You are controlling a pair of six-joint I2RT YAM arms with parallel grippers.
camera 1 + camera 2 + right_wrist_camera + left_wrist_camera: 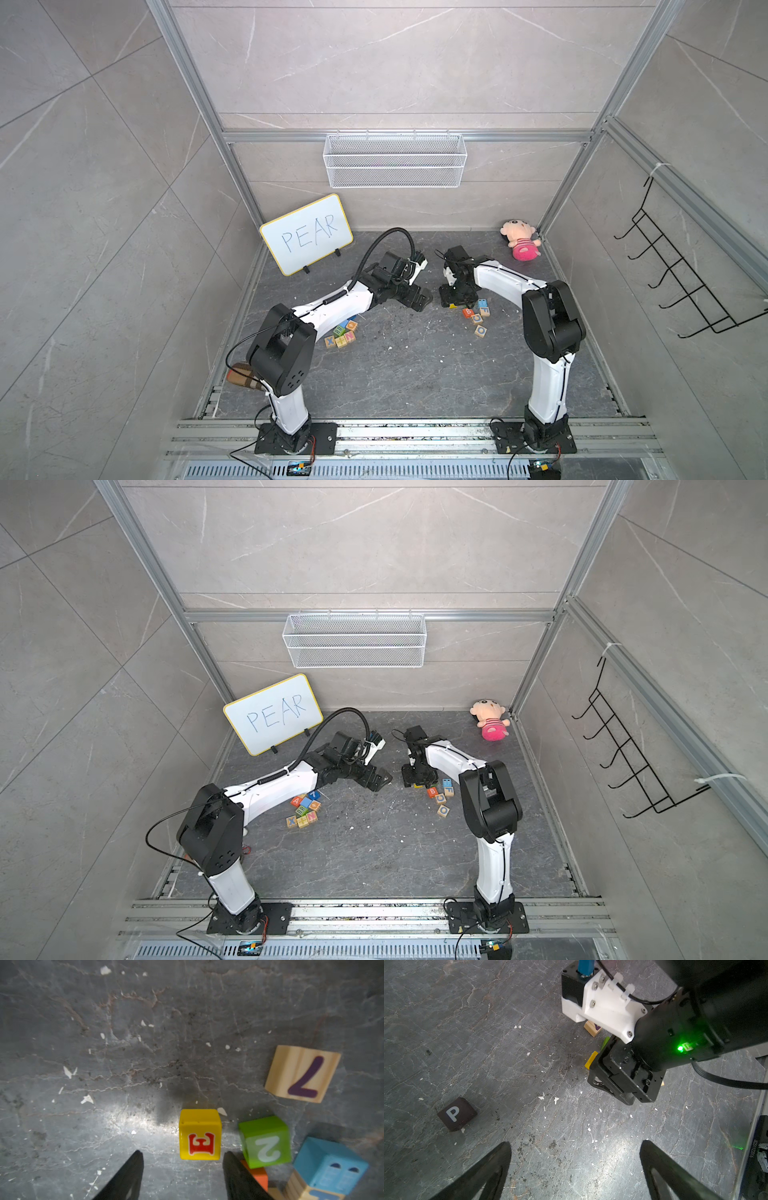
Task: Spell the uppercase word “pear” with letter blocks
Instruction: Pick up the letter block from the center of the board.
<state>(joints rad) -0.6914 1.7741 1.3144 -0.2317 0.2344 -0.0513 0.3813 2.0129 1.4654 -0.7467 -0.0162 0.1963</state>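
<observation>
Nothing of the word looked lined up yet: no two of the four letters sat side by side. The P block (456, 1114) lay alone on the dark tabletop (529, 1043), letter up, off to one side of the left gripper (576, 1147), whose jaws stood wide apart and empty above bare surface. The E block (200, 1134) rested on the tabletop at the mouth of the right gripper (183, 1155), nearer one finger than the other. Those jaws were partly apart and clamped on nothing. Just beside the E sat a green 2 block (265, 1141), with a wooden 7 block (302, 1074) a little further off (neither belongs in the word). The A block (296, 800) was in the cluster by the left arm, touching a blue block (306, 802) and well apart from P and E. I could not find the R in any view. The whiteboard (306, 234) reading PEAR stood at the back. I judged the job barely begun: P perhaps set down as the start, E lined up for a pick, A and R left to fetch
</observation>
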